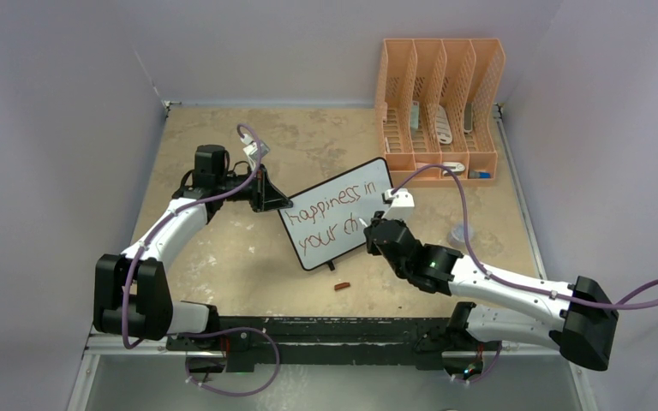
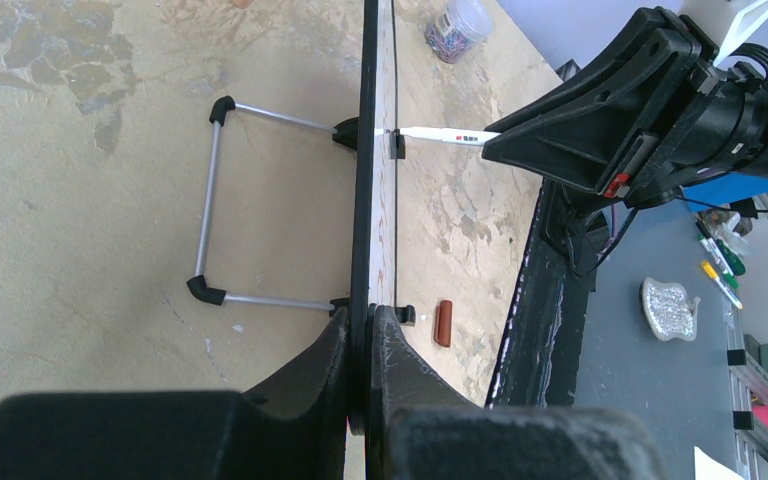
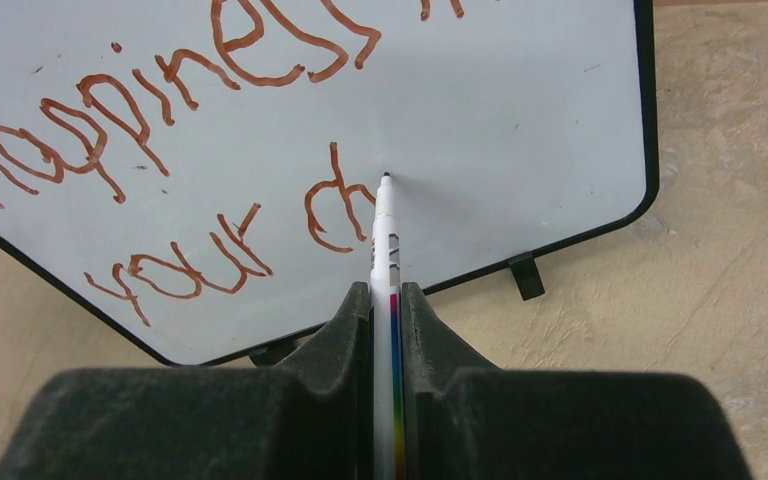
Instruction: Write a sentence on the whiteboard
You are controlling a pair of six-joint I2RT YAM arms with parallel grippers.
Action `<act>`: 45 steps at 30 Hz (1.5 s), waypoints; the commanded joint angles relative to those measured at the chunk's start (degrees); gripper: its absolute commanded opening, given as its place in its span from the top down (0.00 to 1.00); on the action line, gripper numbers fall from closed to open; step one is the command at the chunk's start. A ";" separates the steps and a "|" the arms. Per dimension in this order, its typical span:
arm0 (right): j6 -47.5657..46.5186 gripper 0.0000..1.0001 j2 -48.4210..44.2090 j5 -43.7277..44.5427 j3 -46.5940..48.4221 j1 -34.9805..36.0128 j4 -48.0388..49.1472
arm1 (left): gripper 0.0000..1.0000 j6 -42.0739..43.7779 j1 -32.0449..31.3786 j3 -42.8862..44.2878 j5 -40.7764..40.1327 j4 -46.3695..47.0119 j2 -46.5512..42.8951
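Pale grey walls close in a worn tan table (image 1: 223, 265), seen from above with the arm bases at 6 o'clock. At 1 o'clock on the table stands an orange mesh file organizer (image 1: 439, 94) with four slots and a few small items in them.

Near the table's centre stands the whiteboard (image 1: 336, 217), turned so that its top right corner points toward 1 o'clock. It is propped on a wire stand (image 2: 210, 200) behind it. The sentence (image 1: 326, 205) on it is in red-brown marker and so far reads "happiness in" on the upper line and "your ch" below.

The left gripper (image 1: 281, 204) comes in from 9 o'clock and is clamped tight on the board's black frame at its left edge; the left wrist view shows the board edge-on between the two fingers. The right gripper (image 3: 387, 300) reaches in from 4 o'clock of the board and is closed around a white marker (image 3: 387, 240) with a rainbow stripe. The marker's tip touches the white surface just to the right of the "ch".

A small clear jar (image 1: 461, 233) sits at 3 o'clock of the board, well apart from it. A small red-brown cylinder (image 1: 342, 286) lies on the table at 6 o'clock of the board, near its lower edge.
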 commanded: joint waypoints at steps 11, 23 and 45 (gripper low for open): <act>1.01 1.00 0.87 -0.90 -0.24 -0.14 0.83 | 1.00 2.85 0.17 0.08 -7.95 -2.55 1.44; 3.66 1.00 0.23 -3.07 0.02 -0.17 -2.47 | 1.00 2.85 0.17 0.07 -7.92 -2.52 1.42; 4.71 1.00 -0.32 3.78 0.74 -0.18 -3.09 | 1.00 2.94 0.17 -0.01 -7.80 -2.62 1.36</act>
